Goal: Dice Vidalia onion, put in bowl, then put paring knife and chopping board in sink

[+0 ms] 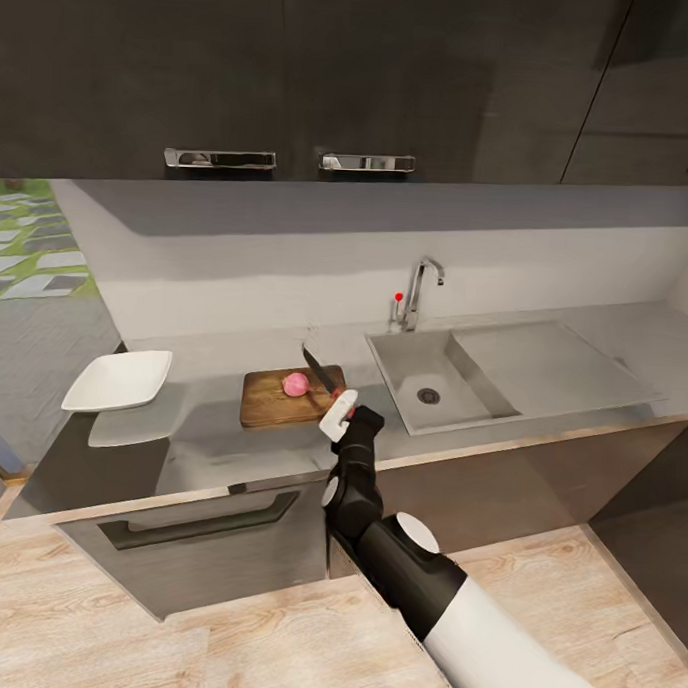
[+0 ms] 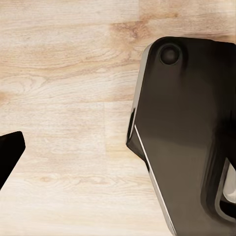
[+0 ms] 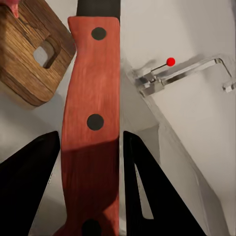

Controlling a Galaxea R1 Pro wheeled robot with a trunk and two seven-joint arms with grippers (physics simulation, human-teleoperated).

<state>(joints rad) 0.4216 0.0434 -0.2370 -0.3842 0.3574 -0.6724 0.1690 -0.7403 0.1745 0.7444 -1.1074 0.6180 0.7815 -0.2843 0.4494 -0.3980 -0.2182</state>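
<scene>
The right arm reaches up from five o'clock, its right gripper [image 1: 339, 412] clamped on the knife [image 3: 91, 123], blade tilted over the onion [image 1: 295, 384] on the board [image 1: 271, 401]. The sink [image 1: 408, 362] lies at three o'clock of the board and the bowl [image 1: 117, 379] at nine; the left gripper [image 2: 10, 155], over the floor [image 2: 64, 73], is apart.

Right claw [image 1: 339, 412] holds paring knife [image 1: 318, 371] over onion [image 1: 295, 384] on chopping board [image 1: 271, 401]

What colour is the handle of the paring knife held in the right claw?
Reddish-brown with dark round rivets; the paring knife handle shows best in the right wrist view, between the right claw fingers.
</scene>
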